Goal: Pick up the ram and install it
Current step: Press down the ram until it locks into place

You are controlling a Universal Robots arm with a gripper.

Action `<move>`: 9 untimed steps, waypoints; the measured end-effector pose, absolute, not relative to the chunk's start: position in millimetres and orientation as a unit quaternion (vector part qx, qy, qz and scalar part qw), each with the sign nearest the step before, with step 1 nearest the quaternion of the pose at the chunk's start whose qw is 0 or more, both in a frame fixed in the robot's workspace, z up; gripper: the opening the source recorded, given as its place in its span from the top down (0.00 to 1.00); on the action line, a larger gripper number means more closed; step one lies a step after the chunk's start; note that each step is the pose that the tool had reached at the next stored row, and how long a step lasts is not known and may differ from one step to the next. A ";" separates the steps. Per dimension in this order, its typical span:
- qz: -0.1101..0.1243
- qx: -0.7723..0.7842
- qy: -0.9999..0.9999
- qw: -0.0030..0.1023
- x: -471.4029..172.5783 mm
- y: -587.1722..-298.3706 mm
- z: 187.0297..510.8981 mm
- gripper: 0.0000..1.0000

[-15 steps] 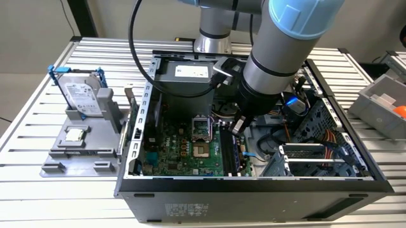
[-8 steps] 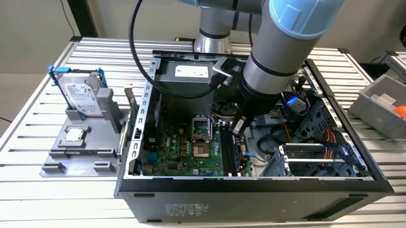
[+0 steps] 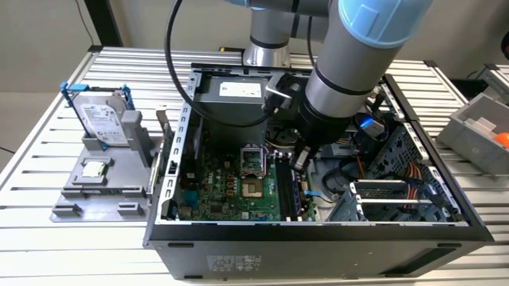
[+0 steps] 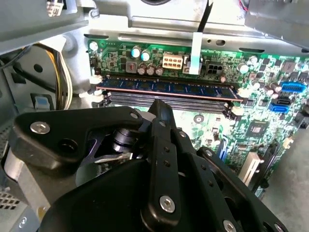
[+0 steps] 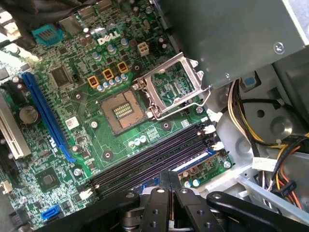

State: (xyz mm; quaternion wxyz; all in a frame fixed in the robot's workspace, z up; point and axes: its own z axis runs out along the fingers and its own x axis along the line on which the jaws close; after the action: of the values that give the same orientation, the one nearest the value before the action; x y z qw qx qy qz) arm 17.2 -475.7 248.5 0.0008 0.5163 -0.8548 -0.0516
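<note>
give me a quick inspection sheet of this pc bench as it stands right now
surface: slatted metal table, carrying the open pc case.
job's things: the ram sits lengthwise in a slot on the motherboard; beside it, black slots are unfilled.
clutter: a grey fixture with a hard drive on the exterior view's left; a grey bin on its right.
grippers: the gripper is low inside the case over the slots; in the second wrist view its tip is just short of the ram.
cables: black cable looping off the arm; yellow and orange wire bundles inside the case.
surroundings: a plain light wall and a black post beyond the table.
</note>
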 end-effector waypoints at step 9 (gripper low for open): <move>-0.053 0.544 -0.837 0.001 20.2 -475.8 248.8 1.00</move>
State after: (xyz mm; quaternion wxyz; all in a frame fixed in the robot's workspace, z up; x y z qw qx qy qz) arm 20.2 -475.8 248.8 0.0013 0.5444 -0.8371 -0.0534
